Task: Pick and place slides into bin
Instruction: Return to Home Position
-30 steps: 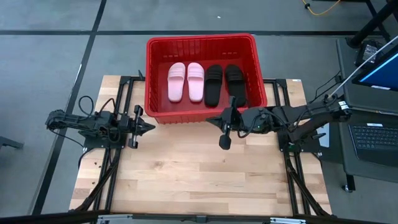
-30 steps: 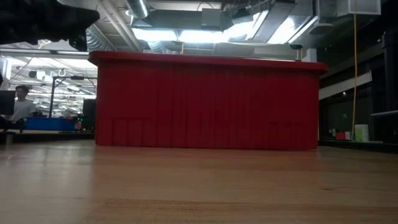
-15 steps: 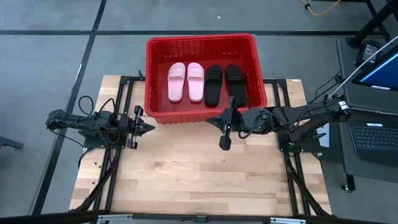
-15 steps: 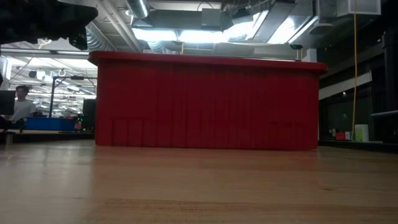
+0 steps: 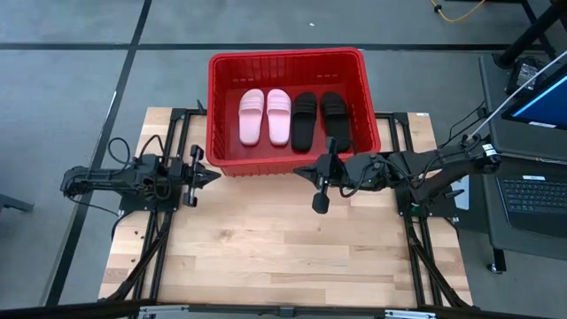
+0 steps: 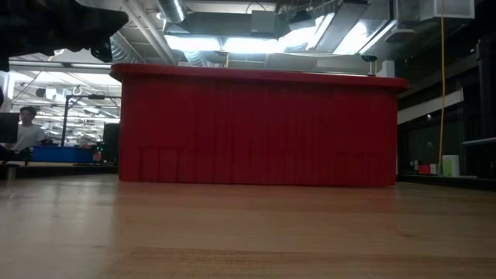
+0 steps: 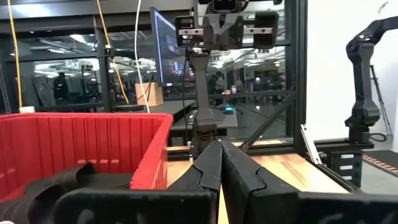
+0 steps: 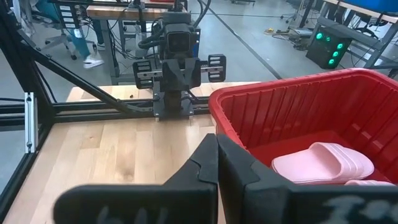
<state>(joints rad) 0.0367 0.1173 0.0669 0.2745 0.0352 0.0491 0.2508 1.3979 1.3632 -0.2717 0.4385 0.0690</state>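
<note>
All four slides (image 5: 279,115) — pink pair (image 5: 252,117), black pair (image 5: 333,115) — lay in the red bin (image 5: 285,55) at upper centre; left tool (image 5: 213,175) and right tool (image 5: 299,172) hung closed, empty, just below it, so only homing seemed left.

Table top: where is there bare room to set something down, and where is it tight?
The light wooden table top lies bare from the left gripper and right gripper to the edge farthest from the red ribbed plastic bin. Crowded: inside it, two pale pink slides and two black slides side by side.
</note>
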